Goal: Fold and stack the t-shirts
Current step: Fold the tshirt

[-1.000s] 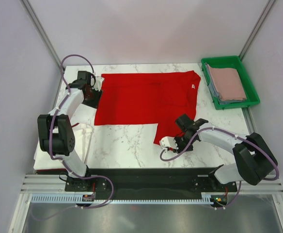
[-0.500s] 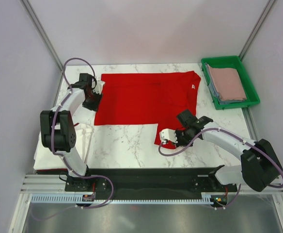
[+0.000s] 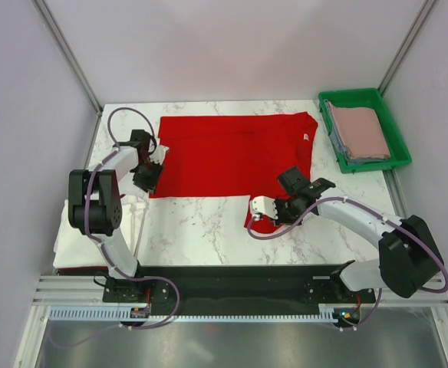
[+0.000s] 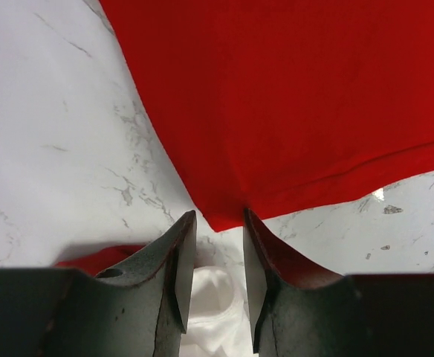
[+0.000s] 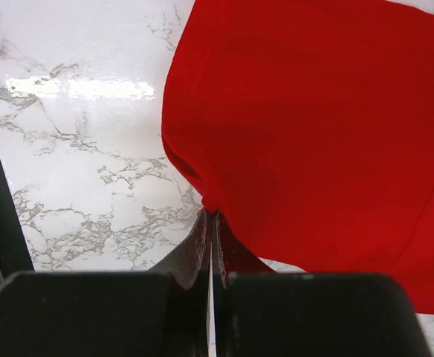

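A bright red t-shirt (image 3: pixel 232 157) lies spread flat on the marble table, its white neck label (image 3: pixel 306 137) at the right. My left gripper (image 3: pixel 150 184) hovers at the shirt's near-left corner (image 4: pixel 224 216). Its jaws stand open with a narrow gap (image 4: pixel 219 217), and the cloth corner sits just at their tips. My right gripper (image 3: pixel 256 217) is shut on the shirt's near edge (image 5: pixel 211 210), and the cloth bunches up at the pinch. A white t-shirt (image 3: pixel 78 234) lies at the table's left near edge. A dusty-pink t-shirt (image 3: pixel 360 130) lies folded in the tray.
A green plastic tray (image 3: pixel 396 146) stands at the back right corner. More red cloth (image 3: pixel 74 268) shows under the white shirt. Bare marble (image 3: pixel 193 226) lies between the two arms. Metal frame posts rise at both back corners.
My left gripper has slid along the shirt's left edge to its near corner, jaws narrowing. My right gripper has shut on the near edge and drawn it slightly up and left.
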`<action>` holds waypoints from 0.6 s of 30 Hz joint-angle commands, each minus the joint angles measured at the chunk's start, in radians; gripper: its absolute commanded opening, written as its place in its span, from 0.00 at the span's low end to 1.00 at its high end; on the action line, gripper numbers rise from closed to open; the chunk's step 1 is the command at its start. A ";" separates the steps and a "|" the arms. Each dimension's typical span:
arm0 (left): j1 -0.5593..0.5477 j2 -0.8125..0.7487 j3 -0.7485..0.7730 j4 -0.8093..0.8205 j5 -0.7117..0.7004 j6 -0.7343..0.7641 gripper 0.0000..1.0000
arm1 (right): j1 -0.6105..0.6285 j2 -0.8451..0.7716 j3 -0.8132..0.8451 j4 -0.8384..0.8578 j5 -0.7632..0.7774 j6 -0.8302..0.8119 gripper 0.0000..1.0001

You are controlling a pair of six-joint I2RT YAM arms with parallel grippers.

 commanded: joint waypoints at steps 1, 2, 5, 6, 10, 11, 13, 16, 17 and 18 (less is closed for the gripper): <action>0.006 0.022 -0.021 -0.007 0.031 0.033 0.38 | -0.004 0.007 0.039 0.005 0.002 0.011 0.00; 0.006 0.023 -0.024 -0.006 0.032 0.033 0.38 | -0.002 0.007 0.039 0.005 0.002 0.011 0.00; 0.006 0.029 -0.034 -0.003 0.038 0.036 0.37 | -0.002 0.010 0.039 0.007 0.000 0.012 0.00; 0.006 0.031 -0.031 -0.001 0.038 0.037 0.37 | -0.002 0.012 0.039 0.007 0.002 0.012 0.00; 0.007 0.048 -0.021 0.001 0.046 0.040 0.21 | -0.002 0.013 0.040 0.008 0.008 0.014 0.00; 0.006 0.049 -0.018 -0.003 0.049 0.040 0.16 | -0.002 0.012 0.045 0.010 0.014 0.015 0.00; 0.006 0.040 -0.015 -0.003 0.057 0.042 0.02 | -0.011 0.007 0.053 0.014 0.034 0.033 0.00; 0.007 0.003 0.006 -0.016 0.057 0.051 0.02 | -0.060 -0.005 0.088 0.048 0.055 0.115 0.00; 0.006 -0.009 0.015 -0.024 0.055 0.053 0.02 | -0.074 -0.011 0.115 0.065 0.068 0.135 0.00; 0.006 -0.027 0.041 -0.038 0.055 0.056 0.02 | -0.088 -0.022 0.131 0.068 0.077 0.159 0.00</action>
